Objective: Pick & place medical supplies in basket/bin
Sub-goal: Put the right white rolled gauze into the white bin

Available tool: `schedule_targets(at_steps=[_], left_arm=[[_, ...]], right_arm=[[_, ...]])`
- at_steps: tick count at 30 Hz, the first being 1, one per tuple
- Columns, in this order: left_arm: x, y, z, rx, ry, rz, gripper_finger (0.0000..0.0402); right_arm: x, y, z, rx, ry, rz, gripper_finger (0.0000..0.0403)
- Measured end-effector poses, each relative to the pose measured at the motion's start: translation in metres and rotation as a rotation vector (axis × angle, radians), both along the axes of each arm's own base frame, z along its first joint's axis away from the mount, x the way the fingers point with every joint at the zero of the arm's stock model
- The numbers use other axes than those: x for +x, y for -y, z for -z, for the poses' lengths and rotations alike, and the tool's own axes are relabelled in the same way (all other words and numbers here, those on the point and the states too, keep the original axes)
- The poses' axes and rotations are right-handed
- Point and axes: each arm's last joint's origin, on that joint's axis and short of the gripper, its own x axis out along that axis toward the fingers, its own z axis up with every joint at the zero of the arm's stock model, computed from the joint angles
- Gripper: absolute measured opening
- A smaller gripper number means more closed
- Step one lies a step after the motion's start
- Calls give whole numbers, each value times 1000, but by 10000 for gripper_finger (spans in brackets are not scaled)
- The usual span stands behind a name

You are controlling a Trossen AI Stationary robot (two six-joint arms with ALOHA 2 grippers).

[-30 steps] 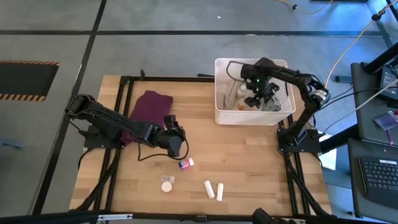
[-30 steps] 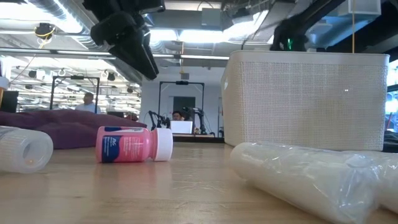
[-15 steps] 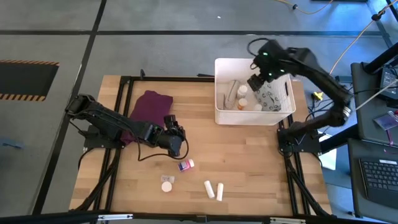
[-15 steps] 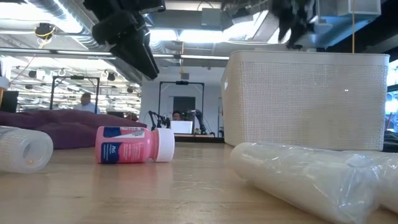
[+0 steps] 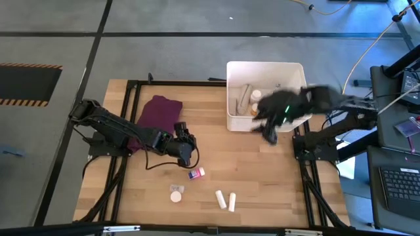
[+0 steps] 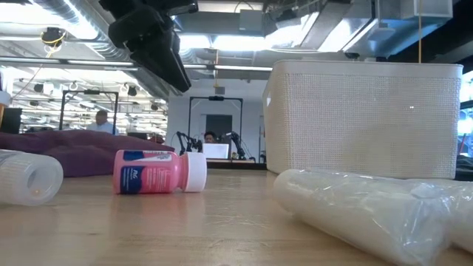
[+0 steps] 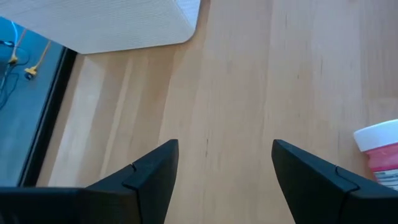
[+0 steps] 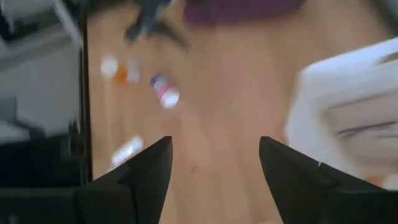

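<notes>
Nearest the desk's [image 5: 262, 177] front edge, two white tubes [image 5: 225, 200] and a round white container [image 5: 176, 195] are lying side by side. Just behind them a pink bottle [image 5: 196, 173] is lying on its side, with the left end effector [image 5: 186, 155] hovering higher up and behind it, fingers parted and holding nothing. Farther back, the right end effector [image 5: 270, 130] is sweeping past the white tub's [image 5: 262, 67] front corner, fingers apart and empty. Bottles are lying inside the tub. The purple cloth [image 5: 157, 111] is resting at the far left.
</notes>
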Motion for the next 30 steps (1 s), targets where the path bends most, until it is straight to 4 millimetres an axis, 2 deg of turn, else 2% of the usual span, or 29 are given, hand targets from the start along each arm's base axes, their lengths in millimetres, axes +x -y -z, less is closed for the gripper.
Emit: schedule_targets(at_steps=[5, 9, 15, 17, 23, 26, 30], left_arm=[[0, 1, 1, -12, -16, 25, 251], [0, 1, 1, 5, -31, 55, 251], [0, 1, 1, 10, -35, 64, 251], [0, 1, 1, 12, -34, 63, 251], [0, 1, 0, 11, -30, 61, 251], [0, 1, 0, 5, -26, 54, 251], [0, 1, 0, -25, -6, 16, 251]], right_arm=[[28, -59, 57, -7, -59, -160, 241], [41, -108, 117, -51, -76, -345, 241], [59, -156, 198, -86, 27, -519, 241], [66, -166, 218, -88, 52, -567, 241], [74, -177, 265, -154, -67, -679, 241], [75, -178, 278, -198, -101, -761, 241], [73, -179, 285, -270, -116, -854, 241]])
